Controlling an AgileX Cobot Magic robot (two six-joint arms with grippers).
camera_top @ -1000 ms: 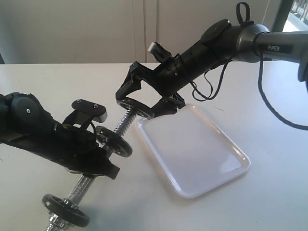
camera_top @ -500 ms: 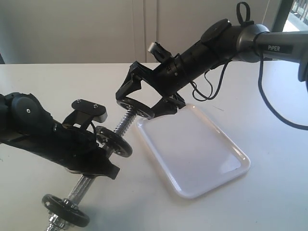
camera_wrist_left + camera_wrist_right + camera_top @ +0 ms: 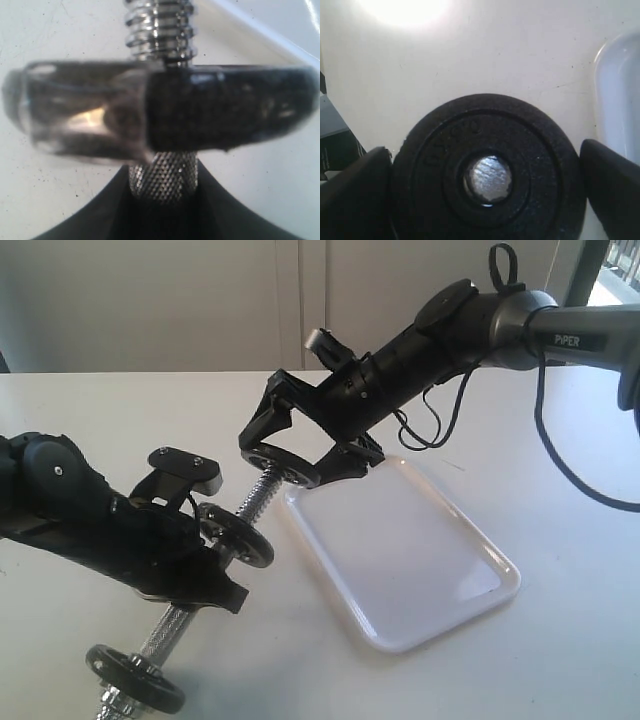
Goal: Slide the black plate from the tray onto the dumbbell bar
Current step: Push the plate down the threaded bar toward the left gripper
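The dumbbell bar (image 3: 258, 497) slants up from the table's front left. My left gripper (image 3: 212, 575) is shut on its knurled middle (image 3: 163, 176), just in front of an inner black disc. My right gripper (image 3: 282, 458) is shut on the black plate (image 3: 292, 472) and holds it at the bar's upper threaded end. In the right wrist view the plate (image 3: 535, 150) sits between both fingers (image 3: 612, 185), and the bar's end face (image 3: 487, 179) fills its hole. The white tray (image 3: 470, 605) lies bare under the right arm.
Another black disc (image 3: 135, 677) sits on the bar's lower end near the front edge of the white table (image 3: 560, 480). Cables (image 3: 440, 430) hang from the right arm above the tray's far corner. A pale wall stands behind the table.
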